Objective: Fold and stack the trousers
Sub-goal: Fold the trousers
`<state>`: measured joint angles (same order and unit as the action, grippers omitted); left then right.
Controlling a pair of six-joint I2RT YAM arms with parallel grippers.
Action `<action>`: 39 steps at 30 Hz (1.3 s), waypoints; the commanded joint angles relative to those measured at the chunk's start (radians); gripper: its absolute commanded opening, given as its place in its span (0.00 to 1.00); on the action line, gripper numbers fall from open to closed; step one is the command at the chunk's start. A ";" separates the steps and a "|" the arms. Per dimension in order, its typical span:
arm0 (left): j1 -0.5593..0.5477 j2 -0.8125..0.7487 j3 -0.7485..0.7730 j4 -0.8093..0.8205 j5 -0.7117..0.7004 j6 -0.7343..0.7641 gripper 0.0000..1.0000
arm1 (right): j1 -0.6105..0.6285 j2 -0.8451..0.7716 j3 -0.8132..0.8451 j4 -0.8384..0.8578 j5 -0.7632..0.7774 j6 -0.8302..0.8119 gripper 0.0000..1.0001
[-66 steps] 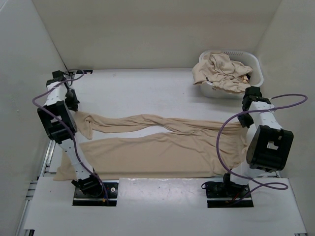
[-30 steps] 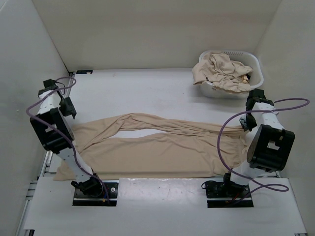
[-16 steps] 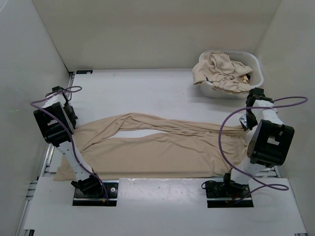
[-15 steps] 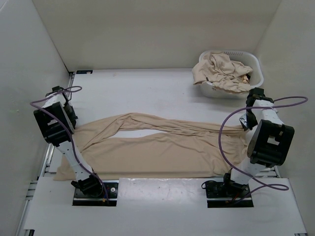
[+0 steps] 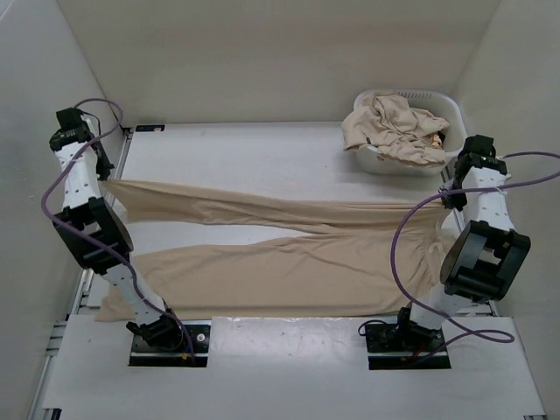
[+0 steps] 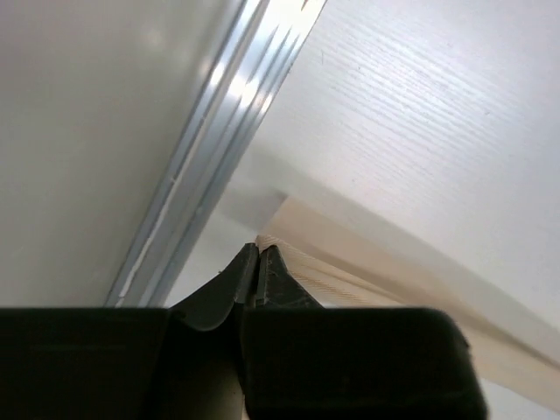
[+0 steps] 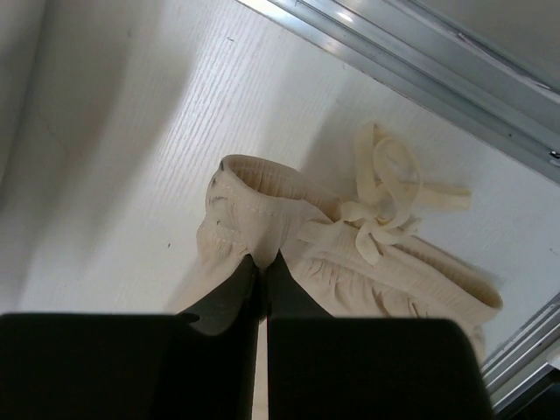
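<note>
Left end effector (image 5: 107,178), black fingers pressed together, is pinching the hem of the far leg (image 5: 262,208) of the long-legged beige-tan trousers of soft thin fabric (image 5: 289,262). The wrist view is showing the cloth edge caught right at the fingertips, just beside the ribbed aluminium rail (image 6: 210,166) along the left edge. Moving across, that far leg is hanging taut in a straight line above the white counter (image 5: 262,157), while the near leg (image 5: 262,267) is lying flat below it, its cuff spilling toward the left arm's base. Over on the right, the right end effector (image 5: 448,194) is clamped tight on the gathered waistband (image 7: 262,188), with the knotted drawstring (image 7: 385,219) lying just beside the grip. Beyond it, the white plastic laundry basket (image 5: 455,109) is sitting in the far right corner, carrying a crumpled heap of more tan trousers (image 5: 394,127).

Judging by this, the lengthwise fold is in hand, with the raised leg being readied to go over the flat one. The next move is calling for both arms to travel toward the near edge together, with even tension, so the far leg is landing square on the near one.

Room is looking tight at both sides. The side walls are standing close to each wrist, and a second rail (image 7: 394,52) is running near the waistband. The open middle and far strip of the counter are offering the free space.
</note>
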<state>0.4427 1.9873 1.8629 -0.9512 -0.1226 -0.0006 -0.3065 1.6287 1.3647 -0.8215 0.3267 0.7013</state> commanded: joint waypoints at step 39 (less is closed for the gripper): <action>0.462 -0.792 -0.755 0.273 0.049 0.001 0.14 | -0.318 -0.678 -0.372 -0.283 -0.031 -0.008 0.00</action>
<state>0.8959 1.2232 1.0424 -0.7170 -0.1062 -0.0002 -0.6163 0.9569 0.9001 -1.0706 0.2245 0.6758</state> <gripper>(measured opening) 0.146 0.015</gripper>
